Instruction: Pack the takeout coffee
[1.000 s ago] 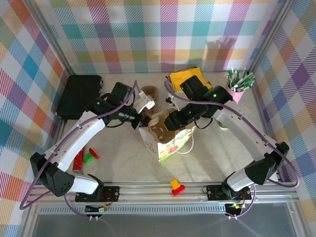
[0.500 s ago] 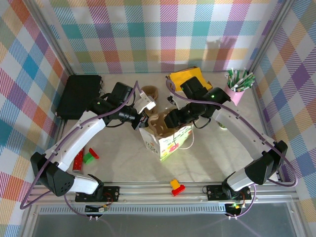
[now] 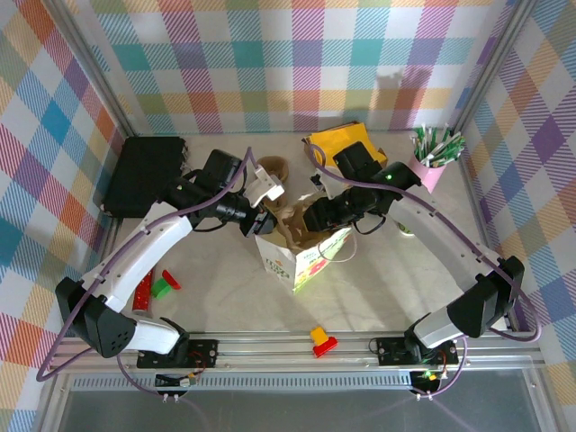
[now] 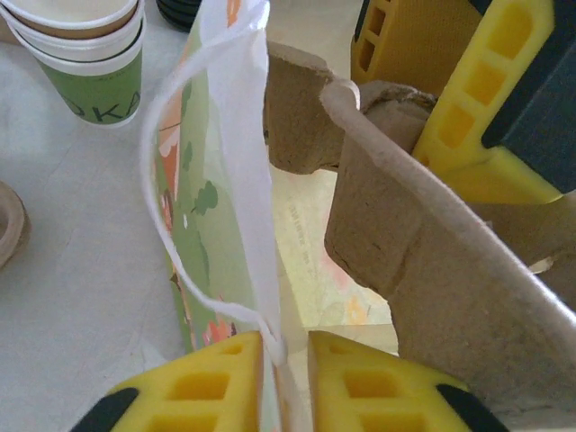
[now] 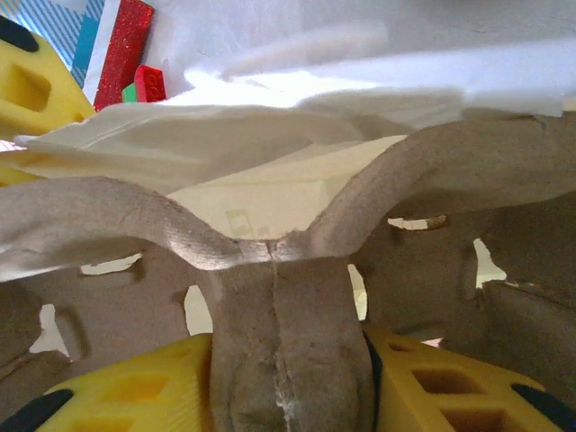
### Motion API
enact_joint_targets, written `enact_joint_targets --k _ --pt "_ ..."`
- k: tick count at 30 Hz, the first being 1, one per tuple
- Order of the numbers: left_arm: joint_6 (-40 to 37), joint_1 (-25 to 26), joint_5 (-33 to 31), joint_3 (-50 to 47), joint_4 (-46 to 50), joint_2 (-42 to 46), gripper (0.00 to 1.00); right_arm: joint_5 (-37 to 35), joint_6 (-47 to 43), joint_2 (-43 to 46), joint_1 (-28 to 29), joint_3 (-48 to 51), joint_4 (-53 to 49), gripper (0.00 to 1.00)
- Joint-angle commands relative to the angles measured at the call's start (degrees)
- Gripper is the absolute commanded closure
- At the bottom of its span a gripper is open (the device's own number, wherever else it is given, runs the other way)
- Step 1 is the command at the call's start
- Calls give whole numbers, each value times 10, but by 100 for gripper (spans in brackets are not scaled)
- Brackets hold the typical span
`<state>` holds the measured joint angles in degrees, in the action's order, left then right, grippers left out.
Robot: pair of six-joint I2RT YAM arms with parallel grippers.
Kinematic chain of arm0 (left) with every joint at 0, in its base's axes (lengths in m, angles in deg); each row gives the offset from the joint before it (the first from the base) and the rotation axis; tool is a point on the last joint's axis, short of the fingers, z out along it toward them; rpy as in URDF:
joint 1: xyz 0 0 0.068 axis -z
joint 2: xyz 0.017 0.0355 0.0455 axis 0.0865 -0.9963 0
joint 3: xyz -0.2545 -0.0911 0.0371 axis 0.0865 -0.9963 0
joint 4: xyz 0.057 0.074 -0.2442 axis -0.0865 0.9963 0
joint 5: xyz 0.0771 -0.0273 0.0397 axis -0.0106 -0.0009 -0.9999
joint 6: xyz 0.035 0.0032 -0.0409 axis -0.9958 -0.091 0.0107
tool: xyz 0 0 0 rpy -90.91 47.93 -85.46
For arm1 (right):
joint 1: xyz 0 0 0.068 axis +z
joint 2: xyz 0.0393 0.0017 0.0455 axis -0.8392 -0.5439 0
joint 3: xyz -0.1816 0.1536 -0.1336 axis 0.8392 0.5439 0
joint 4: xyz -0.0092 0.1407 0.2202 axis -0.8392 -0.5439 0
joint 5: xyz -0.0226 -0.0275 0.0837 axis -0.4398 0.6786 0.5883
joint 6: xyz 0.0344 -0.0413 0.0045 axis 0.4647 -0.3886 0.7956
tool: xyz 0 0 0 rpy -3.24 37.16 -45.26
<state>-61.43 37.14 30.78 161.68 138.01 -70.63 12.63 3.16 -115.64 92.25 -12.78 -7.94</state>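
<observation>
A printed paper bag (image 3: 306,263) stands mid-table with its mouth open. My right gripper (image 5: 286,382) is shut on the middle post of a brown cardboard cup carrier (image 5: 270,238), which it holds in the bag's mouth (image 3: 292,220). My left gripper (image 4: 286,360) sits at the bag's left rim. Its yellow fingers stand slightly apart, and the bag's wall (image 4: 225,135) and white cord handle run loose between them. In the left wrist view the carrier's cardboard wall (image 4: 432,270) rises on the right, inside the bag. From above, my left gripper (image 3: 261,221) and right gripper (image 3: 315,216) flank the bag. The takeout coffee is hidden.
A stack of lidless cream-and-green cups (image 4: 81,54) stands just beyond the bag. At the back right is a pink cup of sticks (image 3: 434,155), at the back left a black box (image 3: 144,175), and behind the right arm a yellow item (image 3: 337,144). Red and green blocks (image 3: 157,286) lie at the front left.
The right gripper has lowered the carrier slightly. The left fingers have parted a little on the bag's rim.
</observation>
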Motion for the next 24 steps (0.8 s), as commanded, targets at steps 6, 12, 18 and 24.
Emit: enact_joint_targets --k 6,12,18,24 --pt "34 3 -6 16 -29 52 76 -24 -15 8 -3 -7 -12 56" --pt "48 0 -12 -1 -35 78 72 -34 -37 6 -3 -26 -25 56" --pt "49 0 -29 -10 -32 76 70 -58 -84 -14 -2 -57 -46 56" --pt "50 0 -31 -10 -23 60 69 -103 -134 -26 10 -65 -58 57"
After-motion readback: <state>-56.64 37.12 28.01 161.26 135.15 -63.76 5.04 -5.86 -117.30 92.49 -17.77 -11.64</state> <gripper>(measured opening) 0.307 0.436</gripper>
